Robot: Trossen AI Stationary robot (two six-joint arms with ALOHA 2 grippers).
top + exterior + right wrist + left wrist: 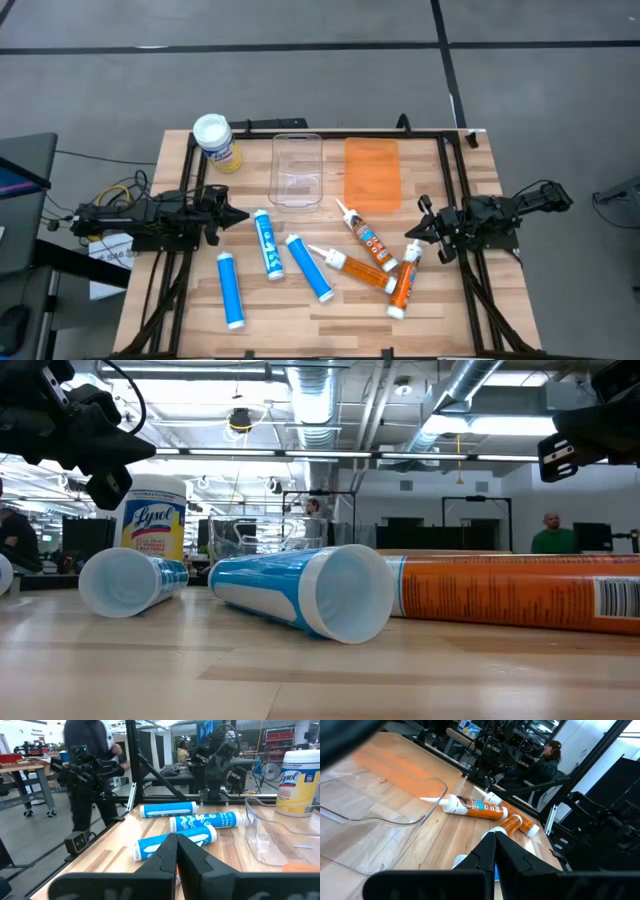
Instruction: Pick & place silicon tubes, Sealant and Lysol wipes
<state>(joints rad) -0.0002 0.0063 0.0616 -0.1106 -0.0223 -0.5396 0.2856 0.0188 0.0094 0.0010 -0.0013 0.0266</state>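
1. Both arms sit low at the table's two sides. The left gripper (240, 214) is pinched shut on nothing, its tip pointing in toward the blue tubes; the right gripper (412, 233) is likewise clenched and empty, just beside the orange tubes.
2. Three blue silicone tubes (268, 243) lie flat on the wooden table (300, 320) toward the left arm, spread like a fan and a little apart from each other.
3. Three orange sealant tubes (368, 240) lie toward the right arm, bunched close, their white nozzles pointing different ways; two look to be touching or overlapping near the right gripper.
4. The Lysol wipes (216, 141) stand upright at the far left corner, near a clear bin (297, 168). An orange bin (372, 172) sits beside that one.
5. Handling, as I judge it: the tubes look like stiff, smooth plastic cylinders, moderately heavy if full, and they would roll if nudged. I'd take each across the middle of its body, jaws square to its length, well away from the thin nozzle.
6. The canister looks light but stout, with a glossy label; it may be too wide for a side pinch, so a grip near or at the lid seems safer.
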